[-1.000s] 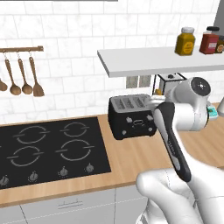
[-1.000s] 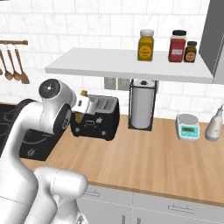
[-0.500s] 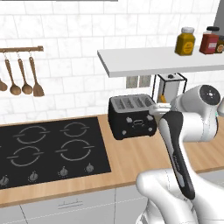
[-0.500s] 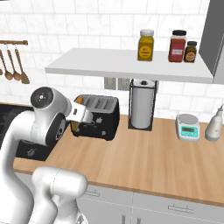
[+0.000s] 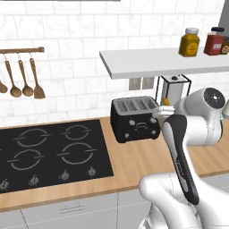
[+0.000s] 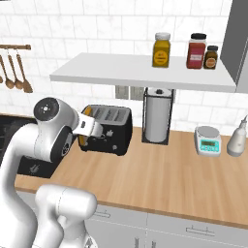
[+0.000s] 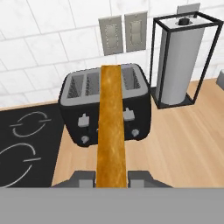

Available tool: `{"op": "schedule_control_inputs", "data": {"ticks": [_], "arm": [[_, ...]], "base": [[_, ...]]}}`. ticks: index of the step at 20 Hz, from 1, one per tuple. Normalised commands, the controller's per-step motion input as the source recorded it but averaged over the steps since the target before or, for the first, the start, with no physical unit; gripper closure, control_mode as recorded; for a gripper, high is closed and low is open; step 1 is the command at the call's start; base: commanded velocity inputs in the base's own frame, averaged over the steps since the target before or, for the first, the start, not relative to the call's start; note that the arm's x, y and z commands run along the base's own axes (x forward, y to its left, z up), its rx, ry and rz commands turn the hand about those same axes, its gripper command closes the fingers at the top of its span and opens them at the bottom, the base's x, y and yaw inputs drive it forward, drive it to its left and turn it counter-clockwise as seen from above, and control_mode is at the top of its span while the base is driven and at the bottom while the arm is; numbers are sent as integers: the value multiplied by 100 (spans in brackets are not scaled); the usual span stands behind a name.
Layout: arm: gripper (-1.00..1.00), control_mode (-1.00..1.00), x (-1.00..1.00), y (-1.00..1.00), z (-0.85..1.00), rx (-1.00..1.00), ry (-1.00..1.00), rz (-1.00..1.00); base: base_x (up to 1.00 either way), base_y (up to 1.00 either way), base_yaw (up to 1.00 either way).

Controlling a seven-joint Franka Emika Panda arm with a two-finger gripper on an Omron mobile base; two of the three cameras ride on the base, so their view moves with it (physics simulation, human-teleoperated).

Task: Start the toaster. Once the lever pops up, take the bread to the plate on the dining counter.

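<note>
The two-finger tool [image 7: 111, 178] is clamping a squarish slice of bread [image 7: 110, 127] edge-on between its dark finger tips, so the hand view is showing mostly the golden-brown, grainy crust running as a long strip up from the tool. In the right base view a sliver of that golden crust [image 6: 85, 122] is peeking out beside the white wrist, just in front of the toaster.

Directly ahead of the tool, beyond the far end of the bread, the black boxy four-slot toaster [image 7: 106, 109] is standing on the light wood desk [image 7: 183, 144]; its top is silvery and slotted, and small pale knobs are sitting on its long dark face. The same toaster [image 5: 135, 118] is showing in the left base view just beyond the arm's bent elbow.

To the right of the tool's line, near the toaster, a white paper-towel roll in a thin black wire frame [image 7: 180, 61] is standing upright. To the left, a glossy black hob with grey ring marks [image 7: 24, 144] is lying flush in the desk. Behind the toaster, two grey wall sockets [image 7: 124, 34] are sitting on the white tiled wall. Above, a white shelf [image 6: 140, 72] is carrying a yellow jar [image 6: 162, 49] and a red jar [image 6: 196, 51].
</note>
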Motion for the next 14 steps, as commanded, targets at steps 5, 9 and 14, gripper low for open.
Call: {"op": "schedule_control_inputs", "data": {"ticks": [5,9,14], "arm": [[100,100,0,0,0,0,0,0],[100,100,0,0,0,0,0,0],[100,100,0,0,0,0,0,0]], "base": [[0,0,0],[0,0,0],[-25,0,0]]}}
